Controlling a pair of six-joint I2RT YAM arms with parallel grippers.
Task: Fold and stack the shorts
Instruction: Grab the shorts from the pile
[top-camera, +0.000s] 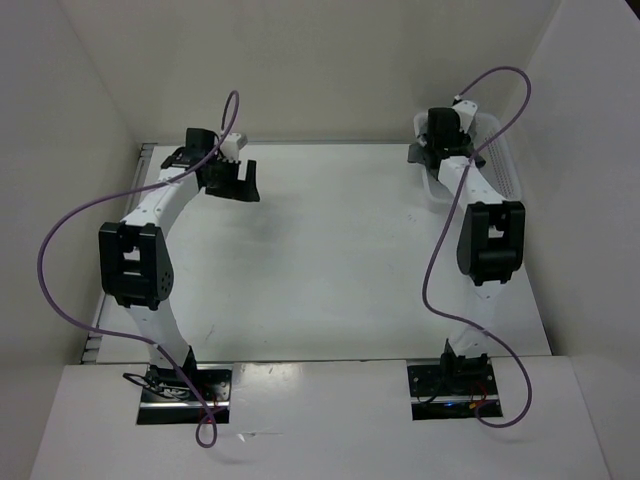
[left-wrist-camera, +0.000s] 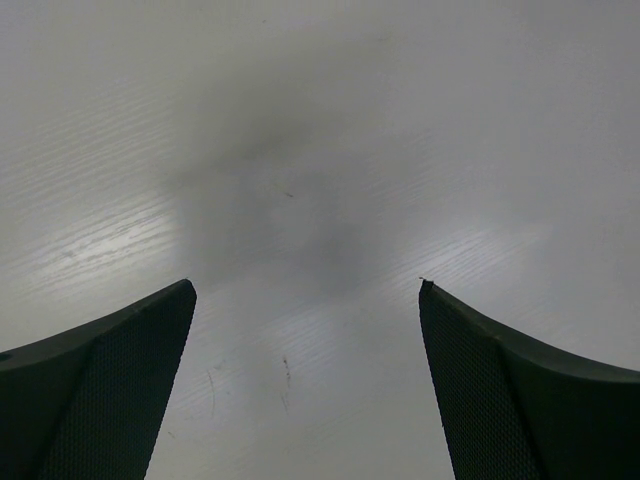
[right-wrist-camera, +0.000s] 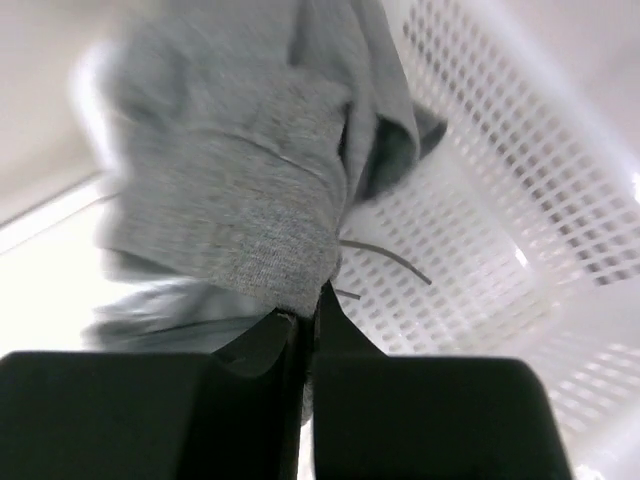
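In the right wrist view the grey shorts (right-wrist-camera: 230, 180) hang bunched from my right gripper (right-wrist-camera: 308, 305), which is shut on a fold of the fabric, over the white perforated basket (right-wrist-camera: 480, 200). A thin dark drawstring (right-wrist-camera: 385, 252) dangles beside the jaws. In the top view my right gripper (top-camera: 440, 150) is at the basket (top-camera: 500, 160) at the far right; the shorts are hidden there by the arm. My left gripper (top-camera: 232, 180) is open and empty above the white table at the far left; its fingers (left-wrist-camera: 110, 390) frame only bare table in the left wrist view.
White walls enclose the table at the back and on both sides. The basket stands against the right wall. Purple cables loop from both arms.
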